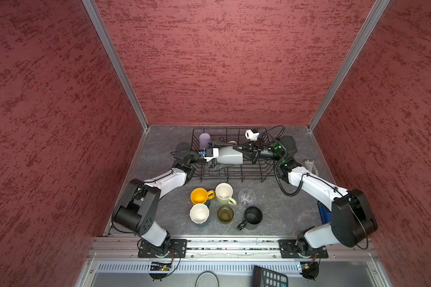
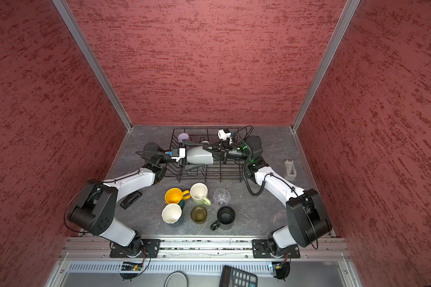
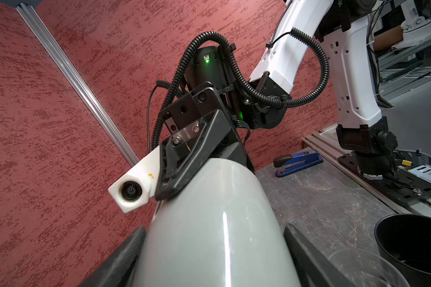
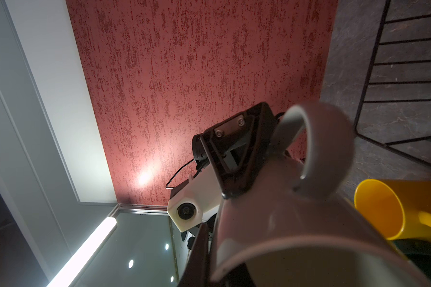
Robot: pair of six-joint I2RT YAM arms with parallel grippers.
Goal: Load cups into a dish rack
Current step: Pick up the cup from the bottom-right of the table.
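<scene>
Right gripper is clamped on the rim wall of the grey mug. The left gripper straddles the mug's narrower base end, with its fingers lying along both sides of the body; whether they press it I cannot tell. From bases on the near rail, the left arm and right arm bow their elbows outward and angle inward, so the wrists face each other. Nearest on the grey stone-patterned table stand the dark teal mug with a cream inside, the olive-brown glass and the black mug. Just behind them stand the yellow mug, pale green mug and clear glass, all mouth up. Beyond, over the middle of the black wire dish rack, the grey mug lies on its side. It is glossy and tapered, with its mouth toward the right gripper and its handle toward the far side. The lilac tumbler stands in the rack's far left corner.
</scene>
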